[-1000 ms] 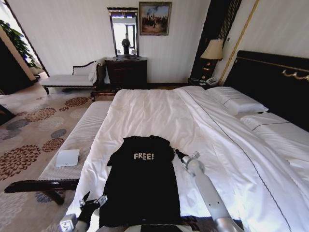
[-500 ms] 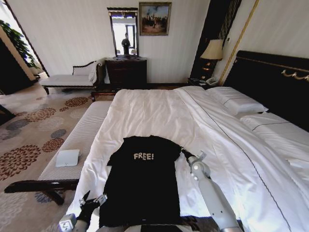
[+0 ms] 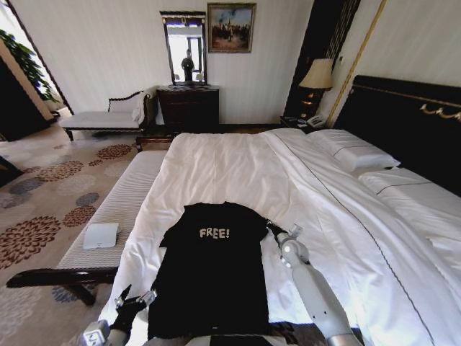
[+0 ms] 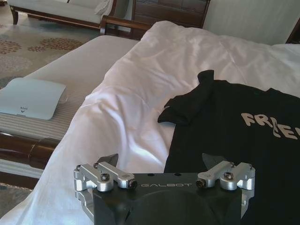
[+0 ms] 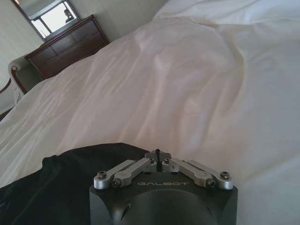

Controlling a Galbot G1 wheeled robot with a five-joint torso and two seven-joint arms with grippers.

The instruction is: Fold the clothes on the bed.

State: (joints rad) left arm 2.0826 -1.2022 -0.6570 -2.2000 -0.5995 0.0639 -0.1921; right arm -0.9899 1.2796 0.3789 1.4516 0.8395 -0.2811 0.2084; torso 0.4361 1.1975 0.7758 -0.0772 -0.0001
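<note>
Right fingers: the right gripper (image 3: pixel 271 228) has its fingers (image 5: pixel 158 156) drawn together to a point at the shirt's right sleeve edge; whether cloth is pinched between them cannot be told.
Left fingers: the left gripper (image 3: pixel 135 298) is spread wide, nothing between its fingers (image 4: pixel 107 160), hovering at the shirt's lower left corner by the bed's near edge.
Shirt: the black T-shirt (image 3: pixel 212 270) lies flat on the white bed (image 3: pixel 238 166), close to the near edge and toward the bed's left side, "FREE!" print up, collar pointing toward the far edge.
Long axis: runs from the near edge to the far edge, straight away from the robot, hem nearest it.
Sleeves: the left sleeve (image 4: pixel 185 105) lies folded in over itself; the right sleeve sits just beside the right gripper's tips.
Direction from fingers: the shirt body lies inward from both grippers, to the right of the left one and to the left of the right one.
Nearer arm: the right is touching or all but touching the fabric up by the sleeve; the left is just off the hem corner.
Likely step: probably folding the right sleeve in over the shirt, then letting go of it.
</note>
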